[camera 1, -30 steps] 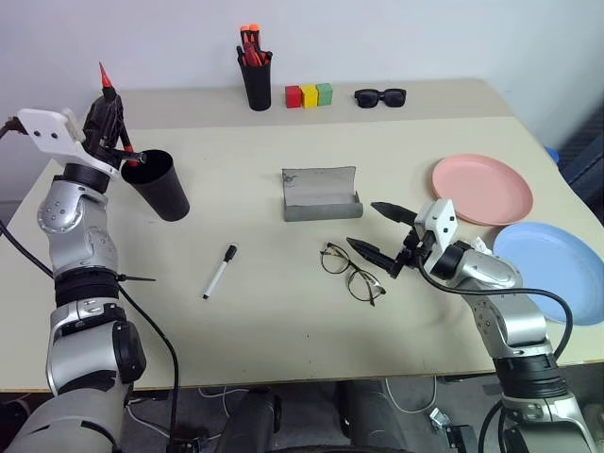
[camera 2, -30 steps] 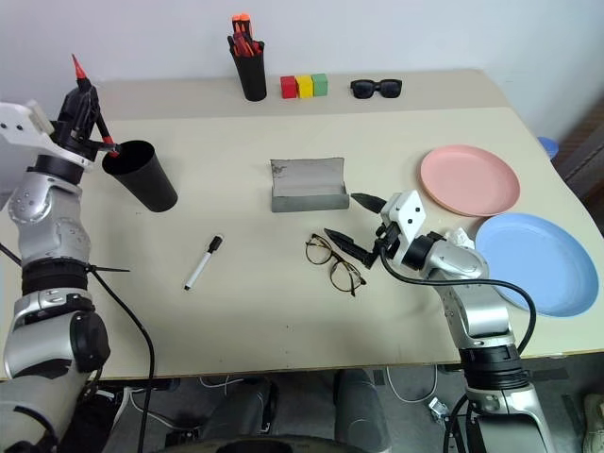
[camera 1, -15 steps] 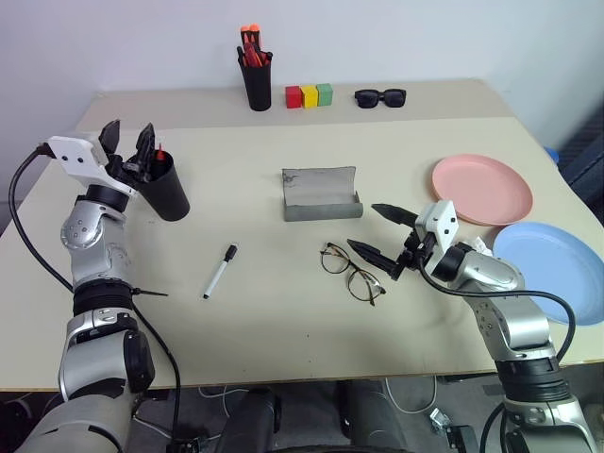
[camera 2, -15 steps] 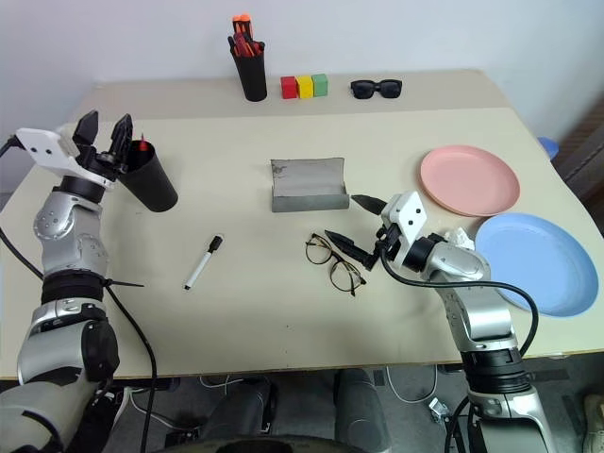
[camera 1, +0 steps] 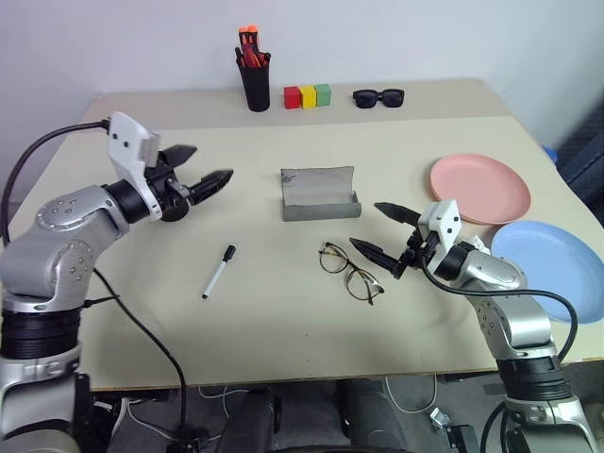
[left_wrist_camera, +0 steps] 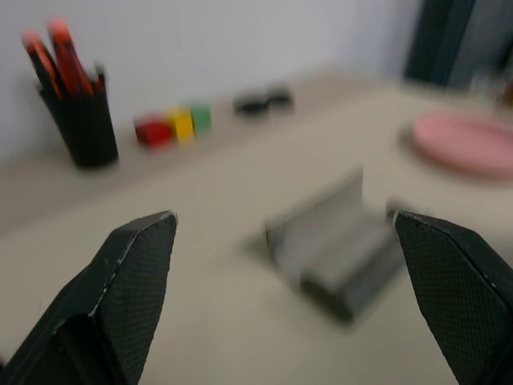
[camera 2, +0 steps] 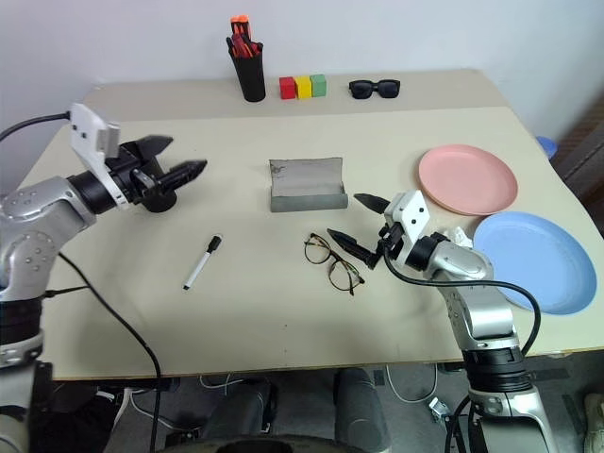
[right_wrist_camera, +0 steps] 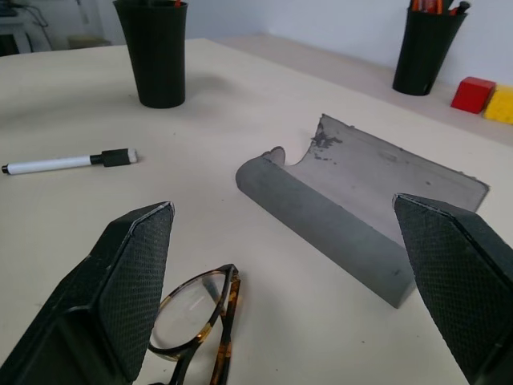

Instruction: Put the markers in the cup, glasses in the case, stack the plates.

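A: Left pincer (camera 2: 176, 173) status?
B: Fingers apart, empty, level beside the cup (right_wrist_camera: 153, 50); white marker (camera 1: 219, 271) lies on the surface (camera 1: 283, 321) below.
A: Right pincer (camera 1: 385, 233)?
B: Spread wide, empty, flanking the glasses (camera 1: 349, 273); the case (camera 1: 320, 193) stands open to receive them.

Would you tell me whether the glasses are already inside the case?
No, the glasses lie on the table in front of the open case, apart from it.

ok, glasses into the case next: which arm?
Right. Its open tool sits just beside the glasses, with the open case close ahead. The left tool is across the table.
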